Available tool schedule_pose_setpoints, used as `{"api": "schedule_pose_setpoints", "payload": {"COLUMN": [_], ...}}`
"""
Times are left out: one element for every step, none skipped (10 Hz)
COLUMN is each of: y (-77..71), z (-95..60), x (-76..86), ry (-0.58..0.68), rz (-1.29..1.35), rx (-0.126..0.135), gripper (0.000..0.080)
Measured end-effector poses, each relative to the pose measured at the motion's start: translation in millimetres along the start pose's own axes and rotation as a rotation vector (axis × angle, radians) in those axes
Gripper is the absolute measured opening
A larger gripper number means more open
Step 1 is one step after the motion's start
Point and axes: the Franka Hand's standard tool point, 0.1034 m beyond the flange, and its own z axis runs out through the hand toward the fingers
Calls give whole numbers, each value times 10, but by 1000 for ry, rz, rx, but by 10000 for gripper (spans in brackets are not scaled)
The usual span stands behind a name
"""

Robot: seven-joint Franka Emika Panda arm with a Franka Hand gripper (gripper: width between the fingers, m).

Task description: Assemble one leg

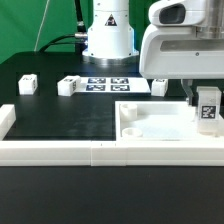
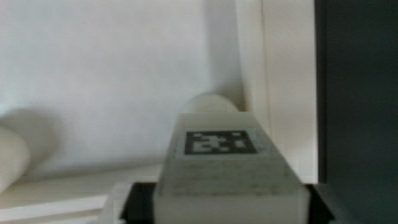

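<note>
Counted four legs in all: one leg [image 1: 207,108] pinched in the gripper [image 1: 205,114]; three loose, namely leg [image 1: 27,85], leg [image 1: 68,86], leg [image 1: 159,87], last one partly hidden. One large white slab [image 1: 150,128]. One marker board [image 1: 108,84], several tags. One white border rail [image 1: 60,150]. One arm [image 1: 107,38]. Wrist view: single leg, single tag [image 2: 217,142] on its face.

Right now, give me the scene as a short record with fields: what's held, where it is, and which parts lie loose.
held part: the leg, marker tag visible
gripper: gripper, fingers closed on the leg
leg position: over the white slab, at the end on the exterior view's right; contact cannot be told
loose parts: far-left leg, second leg, third leg, all on the black table
marker board: marker board, between the second and third legs
</note>
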Motion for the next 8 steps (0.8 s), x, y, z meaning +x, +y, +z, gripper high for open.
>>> {"api": "schedule_pose_setpoints", "payload": {"y": [11,32,34,28,18,1,-15,-27], "z": [3,3,5,6,7,8,9,8], "x": [6,18,21,18,14,7,1,0], "ry": [0,-1,-4,-6,-9,-11,-12,-11], "rz": [5,54,238,323,465,590,685,810], "rx": [2,9,25,24,26,25,25,25], "gripper": [289,289,289,290,290,290,290,290]}}
